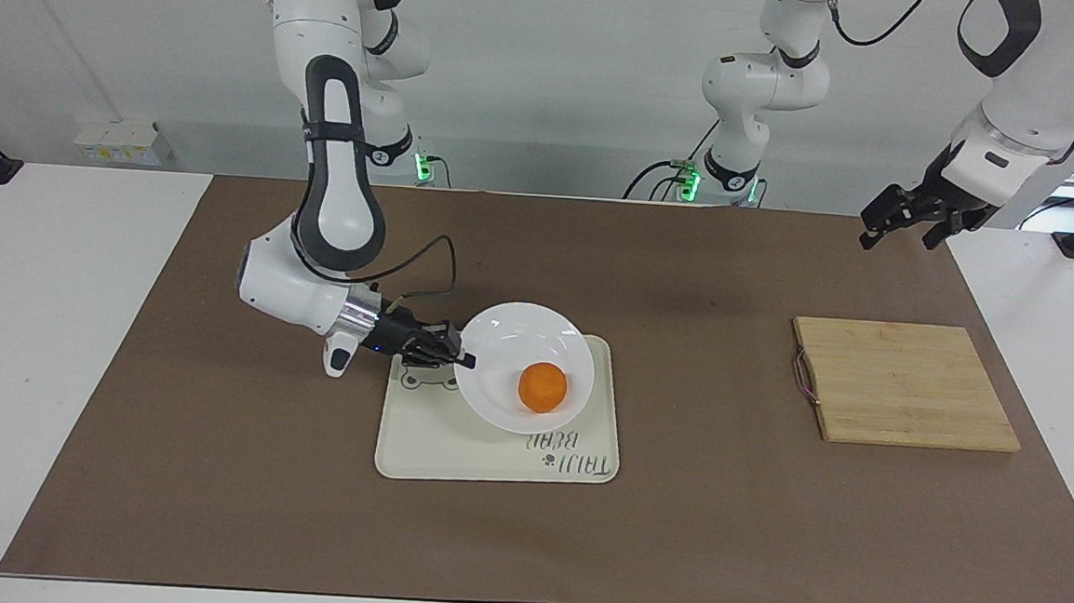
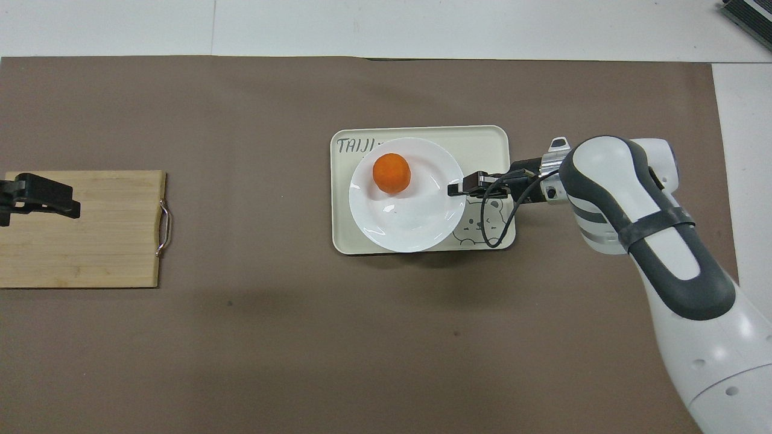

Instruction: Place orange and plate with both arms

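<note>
The white plate (image 1: 517,330) (image 2: 410,226) hangs tilted over the cream bear tray (image 1: 453,447) (image 2: 485,137). My right gripper (image 1: 464,360) (image 2: 456,188) is shut on its rim, at the side toward the right arm's end of the table. The orange (image 1: 542,387) (image 2: 391,173) lies in the plate, at the low part away from the robots. I cannot tell whether the plate touches the tray. My left gripper (image 1: 896,226) (image 2: 60,205) waits open and empty in the air over the left arm's end of the table.
A wooden cutting board (image 1: 905,385) (image 2: 90,241) with a metal handle lies toward the left arm's end. A brown mat (image 1: 210,468) covers the table. The right arm's cable loops just above the tray's bear drawing.
</note>
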{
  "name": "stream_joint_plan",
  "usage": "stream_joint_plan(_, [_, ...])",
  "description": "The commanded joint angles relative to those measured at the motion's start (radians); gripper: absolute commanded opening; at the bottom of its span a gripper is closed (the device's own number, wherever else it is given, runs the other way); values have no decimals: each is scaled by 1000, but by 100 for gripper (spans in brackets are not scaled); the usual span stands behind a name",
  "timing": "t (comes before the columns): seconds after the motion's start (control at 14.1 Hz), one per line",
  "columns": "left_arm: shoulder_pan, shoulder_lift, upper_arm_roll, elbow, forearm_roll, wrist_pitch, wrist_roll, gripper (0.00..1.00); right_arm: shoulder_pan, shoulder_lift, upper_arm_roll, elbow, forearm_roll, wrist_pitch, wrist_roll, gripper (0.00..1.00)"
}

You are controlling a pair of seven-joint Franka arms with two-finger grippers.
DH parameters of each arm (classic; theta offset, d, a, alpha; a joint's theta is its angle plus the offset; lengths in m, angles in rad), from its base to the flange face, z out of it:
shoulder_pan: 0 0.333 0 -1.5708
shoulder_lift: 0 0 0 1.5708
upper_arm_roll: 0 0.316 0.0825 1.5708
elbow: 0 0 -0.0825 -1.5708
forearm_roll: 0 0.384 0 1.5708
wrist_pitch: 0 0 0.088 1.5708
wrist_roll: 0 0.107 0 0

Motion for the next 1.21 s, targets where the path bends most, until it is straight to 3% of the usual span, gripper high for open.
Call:
stream_joint_plan(0.0, [5,16,-3,30,6,-27,-10,100,-10,33,5,23,-11,4,-3,0])
stream_joint_plan(0.57, [5,16,-3,30,6,-27,-12,100,-7,47,5,-11,-4,43,-50,0])
stream_joint_plan(0.71, [5,16,-3,31,6,-27,-10,100,-5,47,5,-11,-14,66,-45,24])
stream_joint_plan(0.78, [5,16,-3,31,6,-27,-10,100,-5,47,5,-11,-20,64,-37,46])
stream_joint_plan(0.85, [5,16,-3,31,6,-27,-10,100,-9,47,3,-4,-23,61,-36,85])
stream_joint_plan(0.92, [5,16,-2,31,6,-26,-10,100,-15,47,3,3,-32,57,-36,100])
stream_joint_plan(1.14, [5,16,-3,31,6,-27,-10,100,-21,29,-3,23,-135,60,-22,100])
